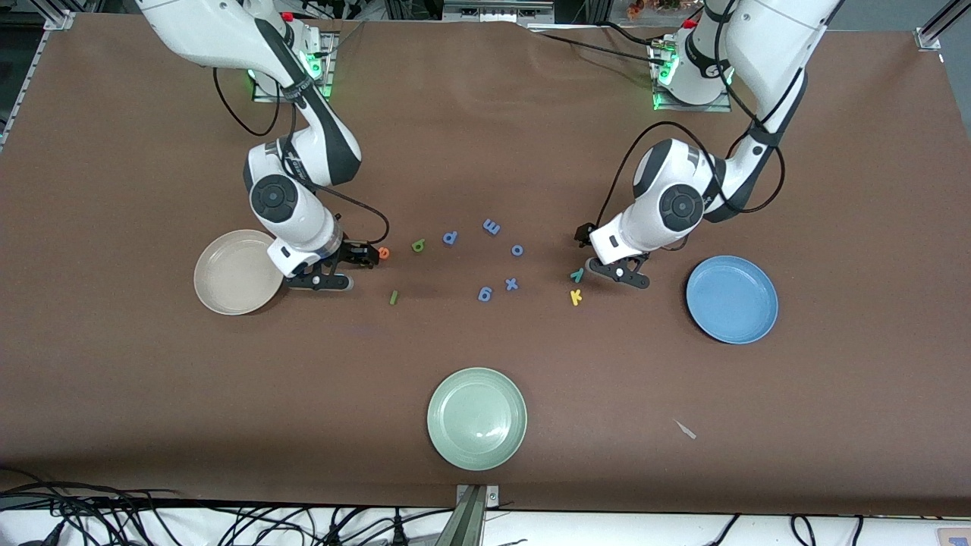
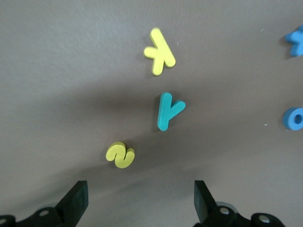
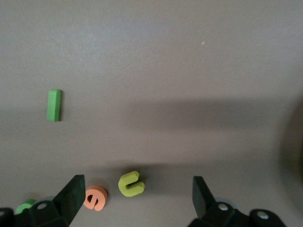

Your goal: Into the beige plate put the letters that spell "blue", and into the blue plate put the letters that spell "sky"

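Both pairs of jaws are spread wide and nothing is held or touched by either.

From the front, the right gripper is seen low over the table, just beside the beige plate, with the orange "e" at its tip. The light green "b" lies near the "e", toward the middle of the table, and the dark green "l" lies nearer the camera. The left gripper is placed low near the blue plate, with the teal "y" just beside it and the yellow "k" nearer the camera. Blue-violet letters are scattered between the two arms. A pale green plate sits nearest the camera.

From the left wrist, a yellow "s" is seen just ahead of the open fingers, apart from them, with the "y" and "k" farther off.

From the right wrist, a yellow "u" is seen lying between the spread fingers, untouched, the "e" beside it.
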Motion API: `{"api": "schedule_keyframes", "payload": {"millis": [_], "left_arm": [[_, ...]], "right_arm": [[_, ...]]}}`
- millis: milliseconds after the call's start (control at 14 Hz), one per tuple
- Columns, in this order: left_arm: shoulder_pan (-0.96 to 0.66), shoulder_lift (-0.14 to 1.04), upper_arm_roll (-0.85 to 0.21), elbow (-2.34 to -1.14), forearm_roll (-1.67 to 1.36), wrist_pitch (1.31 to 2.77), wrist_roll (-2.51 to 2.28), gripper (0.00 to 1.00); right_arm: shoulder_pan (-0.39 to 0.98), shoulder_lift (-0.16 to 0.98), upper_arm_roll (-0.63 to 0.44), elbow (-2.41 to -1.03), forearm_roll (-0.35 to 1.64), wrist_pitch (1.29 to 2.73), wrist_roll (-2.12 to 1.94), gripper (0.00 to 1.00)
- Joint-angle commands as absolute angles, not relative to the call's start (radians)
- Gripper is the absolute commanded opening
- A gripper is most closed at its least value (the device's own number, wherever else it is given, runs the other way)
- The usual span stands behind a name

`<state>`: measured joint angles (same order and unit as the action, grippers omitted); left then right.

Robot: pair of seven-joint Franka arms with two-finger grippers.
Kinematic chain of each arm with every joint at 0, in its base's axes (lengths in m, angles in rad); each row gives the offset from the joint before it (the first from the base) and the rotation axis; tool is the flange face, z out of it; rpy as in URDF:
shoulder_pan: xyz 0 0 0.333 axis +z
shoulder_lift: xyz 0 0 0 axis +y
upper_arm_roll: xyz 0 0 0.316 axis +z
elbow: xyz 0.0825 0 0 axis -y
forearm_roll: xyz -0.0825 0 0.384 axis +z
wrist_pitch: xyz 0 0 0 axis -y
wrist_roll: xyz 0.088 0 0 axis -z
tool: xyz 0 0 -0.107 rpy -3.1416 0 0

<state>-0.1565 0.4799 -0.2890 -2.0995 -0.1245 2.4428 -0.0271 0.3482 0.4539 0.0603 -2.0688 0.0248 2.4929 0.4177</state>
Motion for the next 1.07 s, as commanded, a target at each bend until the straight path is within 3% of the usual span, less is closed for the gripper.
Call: {"api": "schedule_keyframes", "payload": {"millis": [0, 286, 716, 859, 1002], "left_arm": [[-0.178, 0.494, -0.264, -2.075, -0.138, 2.441, -0.014, 0.95], [-0.179, 0.524, -0.244, -2.036, -0.132, 2.441, -0.011, 0.93], [-0.227, 0.566, -0.204, -2.026, -0.130, 2.503, -0.003, 0.92], [-0.227, 0.568, -0.198, -2.028, -0.129, 2.503, 0.002, 0.84], [-0.227, 0.568, -0.198, -2.028, -0.108, 2.503, 0.003, 0.66]], "right_arm": [[0.353, 0.463, 0.060, -2.072, 0.022, 2.507, 0.403, 1.00], [0.353, 0.479, 0.060, -2.074, 0.020, 2.507, 0.357, 0.98], [0.353, 0.491, 0.060, -2.074, 0.020, 2.497, 0.351, 0.76], [0.353, 0.499, 0.060, -2.074, 0.020, 2.497, 0.344, 0.71], [0.353, 0.499, 0.060, -2.075, 0.020, 2.497, 0.344, 0.69]]}}
